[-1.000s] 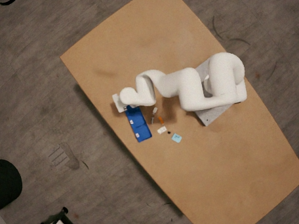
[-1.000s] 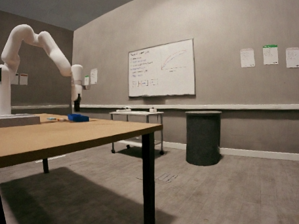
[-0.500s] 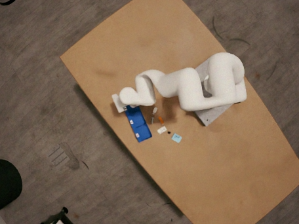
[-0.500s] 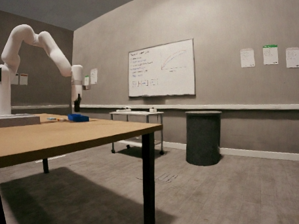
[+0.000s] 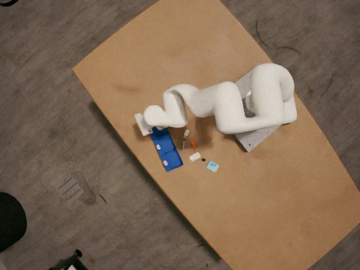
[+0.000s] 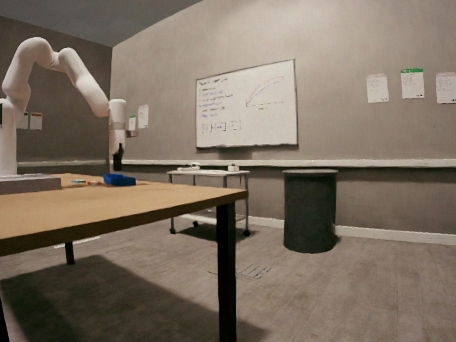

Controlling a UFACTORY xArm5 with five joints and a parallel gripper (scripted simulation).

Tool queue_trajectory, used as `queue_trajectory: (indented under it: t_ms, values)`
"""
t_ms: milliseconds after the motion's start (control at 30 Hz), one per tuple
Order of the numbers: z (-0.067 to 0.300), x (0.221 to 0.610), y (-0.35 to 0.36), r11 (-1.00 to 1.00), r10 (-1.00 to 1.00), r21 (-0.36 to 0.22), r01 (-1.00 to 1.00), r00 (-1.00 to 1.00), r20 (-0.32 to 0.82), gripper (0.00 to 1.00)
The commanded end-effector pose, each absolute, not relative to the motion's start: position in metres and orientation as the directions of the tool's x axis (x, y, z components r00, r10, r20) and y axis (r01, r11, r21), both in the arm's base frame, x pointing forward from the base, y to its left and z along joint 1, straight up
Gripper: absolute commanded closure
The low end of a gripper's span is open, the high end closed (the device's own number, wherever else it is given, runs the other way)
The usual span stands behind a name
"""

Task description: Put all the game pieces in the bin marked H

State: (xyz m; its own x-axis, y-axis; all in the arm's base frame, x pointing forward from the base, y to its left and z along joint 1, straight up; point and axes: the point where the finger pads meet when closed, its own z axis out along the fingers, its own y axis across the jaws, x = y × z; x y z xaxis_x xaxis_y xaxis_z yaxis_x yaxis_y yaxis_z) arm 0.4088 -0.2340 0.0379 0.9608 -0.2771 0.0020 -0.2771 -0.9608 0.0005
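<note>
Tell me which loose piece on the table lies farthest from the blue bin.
The light blue square piece, at the outer end of the row. The white tile, orange piece and small black dot all lie nearer the blue bin.

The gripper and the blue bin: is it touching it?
Apart. The exterior view shows the gripper hanging above the bin, with a strip of wall visible between them.
</note>
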Motion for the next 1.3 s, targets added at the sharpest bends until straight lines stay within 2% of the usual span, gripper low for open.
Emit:
queue_trajectory:
  t_ms: [0, 533, 1267]
  values:
    - [0.039, 0.410, -0.235, -0.961, -0.277, 0.008, -0.277, 0.961, 0.004, 0.91]
    - [0.039, 0.410, -0.235, -0.961, -0.277, 0.008, -0.277, 0.961, 0.004, 0.91]
    - [0.039, 0.434, -0.154, -0.961, -0.277, 0.007, -0.277, 0.961, 0.004, 0.91]
